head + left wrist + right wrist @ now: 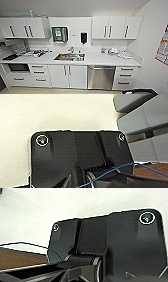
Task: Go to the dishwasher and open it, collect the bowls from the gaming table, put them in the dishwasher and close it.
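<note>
The dishwasher [101, 77] is a stainless-steel front with a horizontal bar handle, built in under the white counter right of the sink, and its door is shut. I face it from a short distance. A dark bin-like object pokes in at the lower right edge of the head view. The bowls and the gaming table are out of view. In both wrist views my own dark plate lies in front of a pale surface.
A white kitchen counter [95, 58] runs across with a steel sink [70, 57], dishes at left and right, wall cabinets above, drawers [125, 75] right of the dishwasher, and a microwave [18, 67] low left. A wall with a poster [162, 50] stands at right. Grey padded seating [145, 119] lies by my left wrist.
</note>
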